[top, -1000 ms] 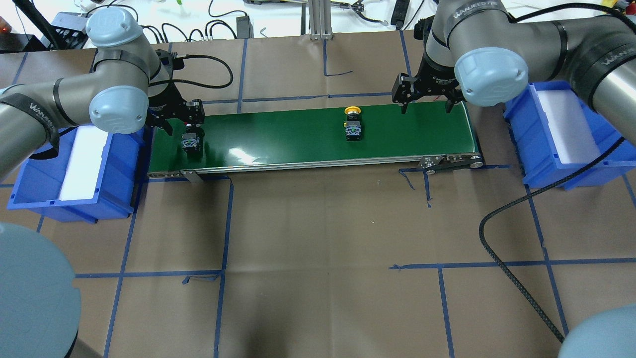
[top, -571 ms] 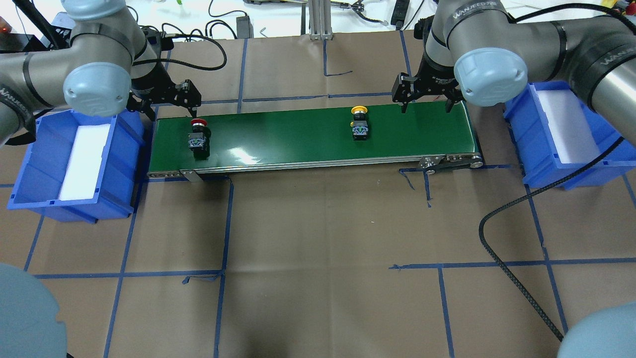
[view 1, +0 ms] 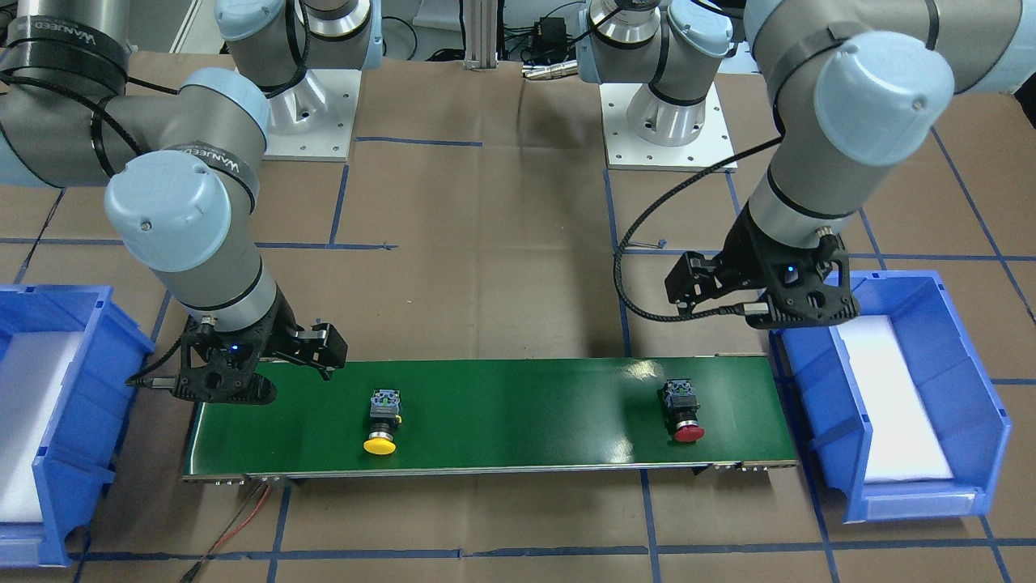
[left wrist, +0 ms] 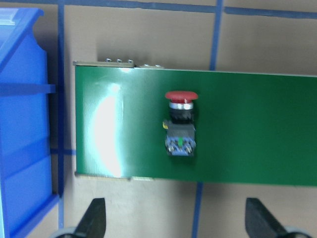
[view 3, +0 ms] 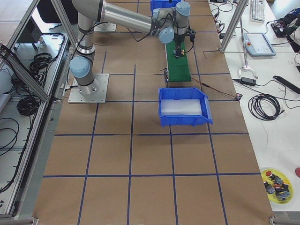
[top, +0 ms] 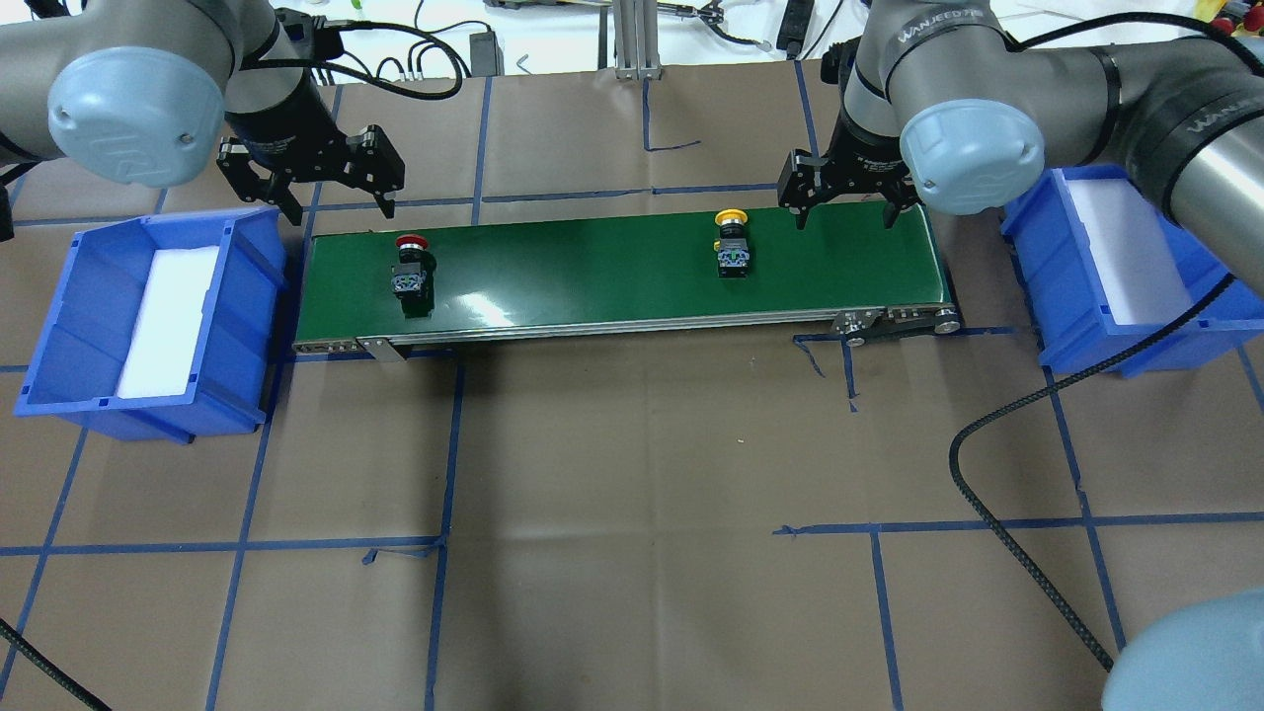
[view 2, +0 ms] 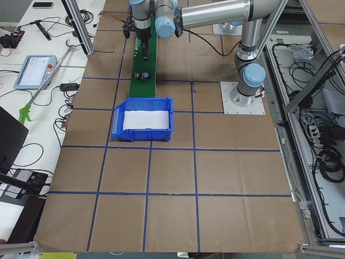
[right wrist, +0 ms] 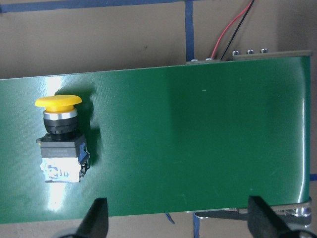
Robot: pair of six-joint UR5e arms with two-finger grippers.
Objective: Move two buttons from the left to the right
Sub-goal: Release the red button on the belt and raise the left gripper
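The left-edge bin (top: 240, 316) and right-edge bin (top: 1084, 296) hold white foam (top: 168, 316); red button (top: 410, 273), yellow button (top: 732, 249) lie on belt (top: 592, 272); left end effector (top: 342, 212), right end effector (top: 843, 219) spread.

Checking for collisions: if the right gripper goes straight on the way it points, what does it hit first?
The right gripper would probably meet bare green belt, beside the yellow button, not on it; depth unclear.
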